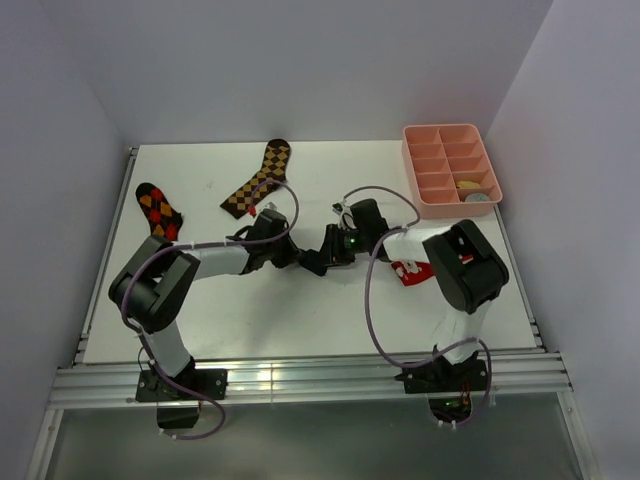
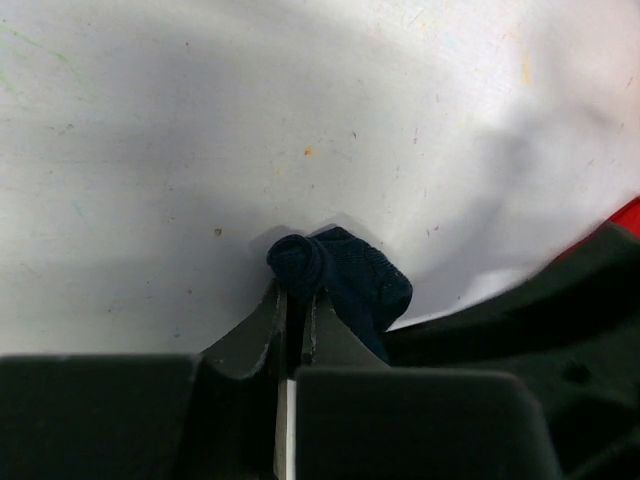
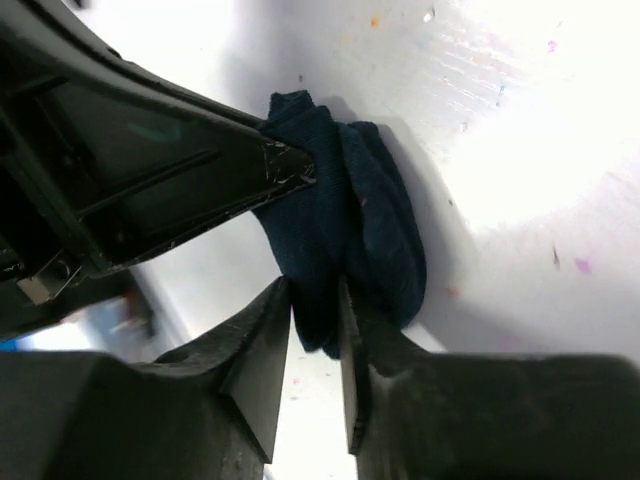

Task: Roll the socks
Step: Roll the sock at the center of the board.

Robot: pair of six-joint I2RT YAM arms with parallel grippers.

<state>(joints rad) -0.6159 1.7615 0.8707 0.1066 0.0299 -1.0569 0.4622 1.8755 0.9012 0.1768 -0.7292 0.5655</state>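
A small dark navy sock lies bunched on the white table, folded over itself. My left gripper is shut on its rolled end. In the right wrist view the same navy sock hangs between the fingers of my right gripper, whose jaws stand apart with a gap showing. One left fingertip presses into the sock from the left. From above, the left gripper and right gripper meet nearly tip to tip at mid-table, with the sock showing between them.
A pink compartment tray at the back right holds a mustard yellow roll and a grey roll. A brown argyle sock and an orange checkered sock lie at the back left. A red sock lies under the right arm.
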